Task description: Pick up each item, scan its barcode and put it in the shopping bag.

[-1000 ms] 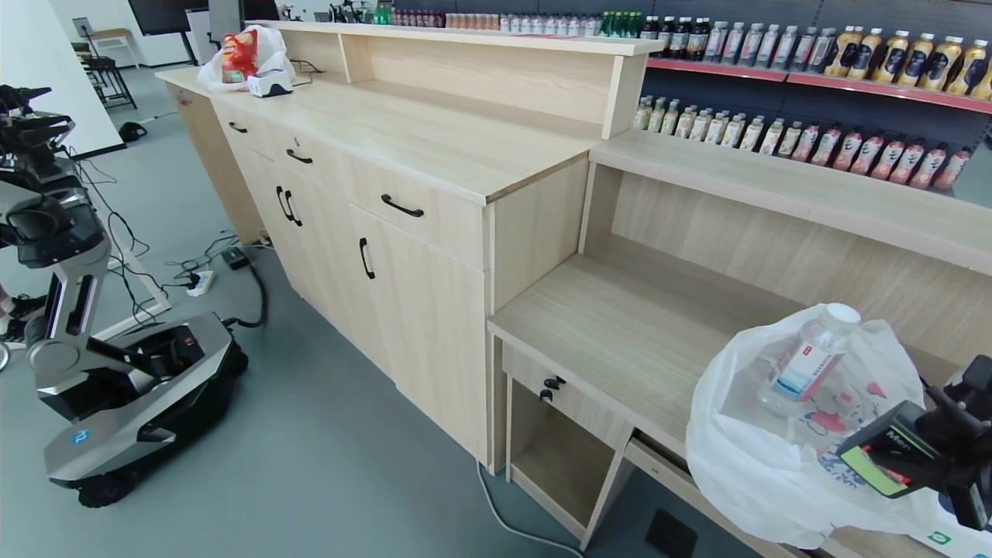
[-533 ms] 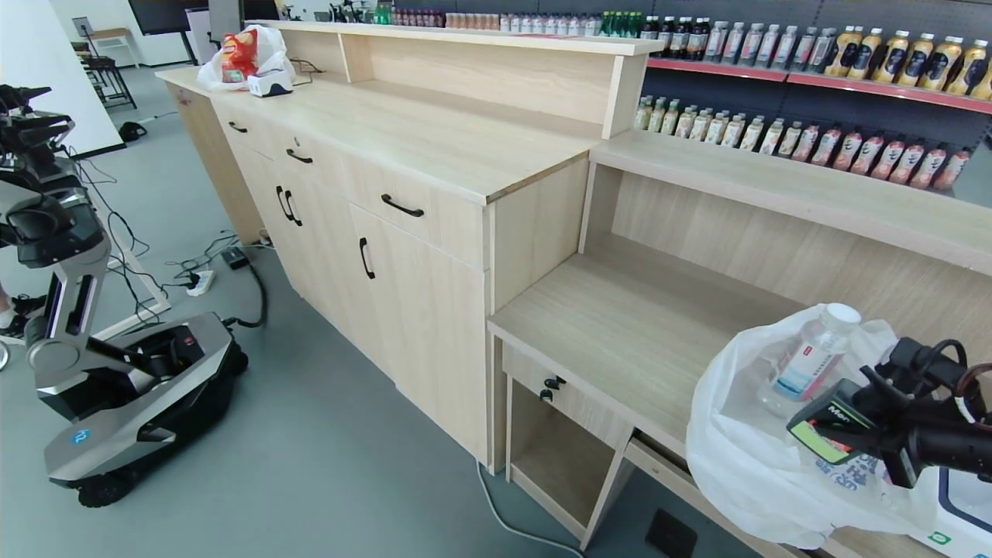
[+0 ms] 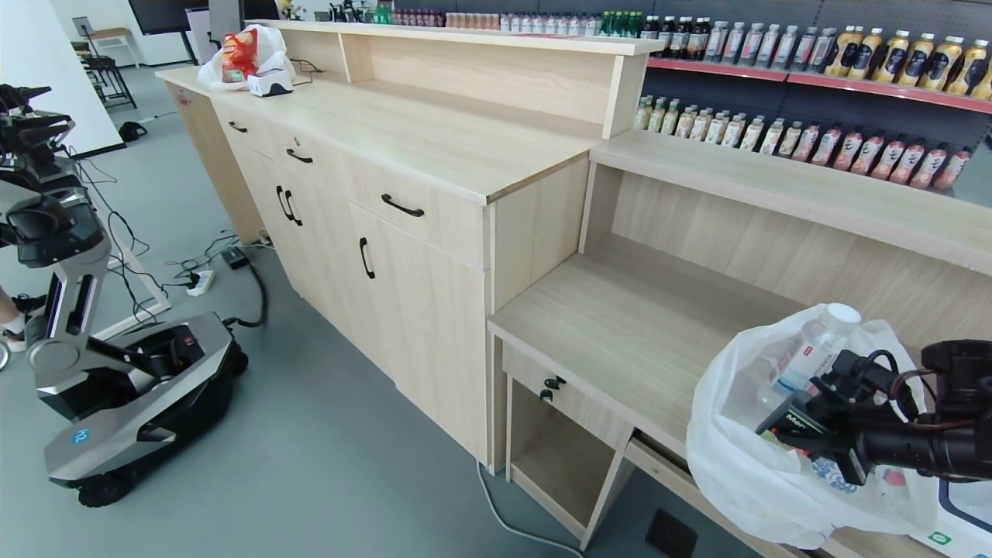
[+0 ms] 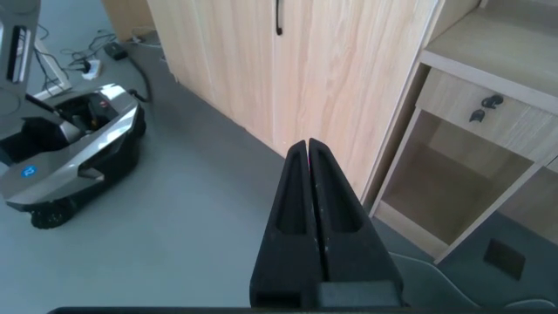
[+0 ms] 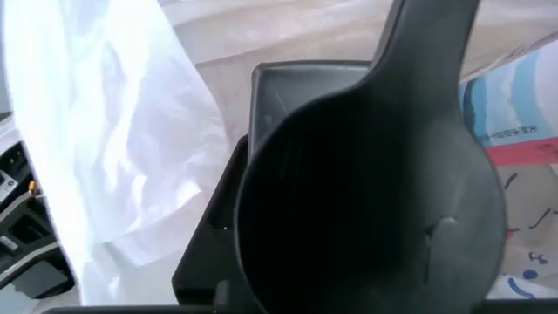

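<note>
Right jaws pinch a dark flat box (image 3: 787, 428) by one end, just inside the mouth of the white shopping bag (image 3: 736, 473), with a water bottle (image 3: 810, 353) just beyond them. The box looks light and stiff, best held across its flat faces; the bag's film is limp. Left jaws are pressed together, empty.

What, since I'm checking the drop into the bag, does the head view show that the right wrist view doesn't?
Head view adds: a bottle leaning in the bag, the desk under it, and drink shelves behind. Right wrist view adds: blue and red print close beside the box, though I can't tell what it belongs to. Both: the right gripper holding the dark box at the white bag's mouth.
</note>
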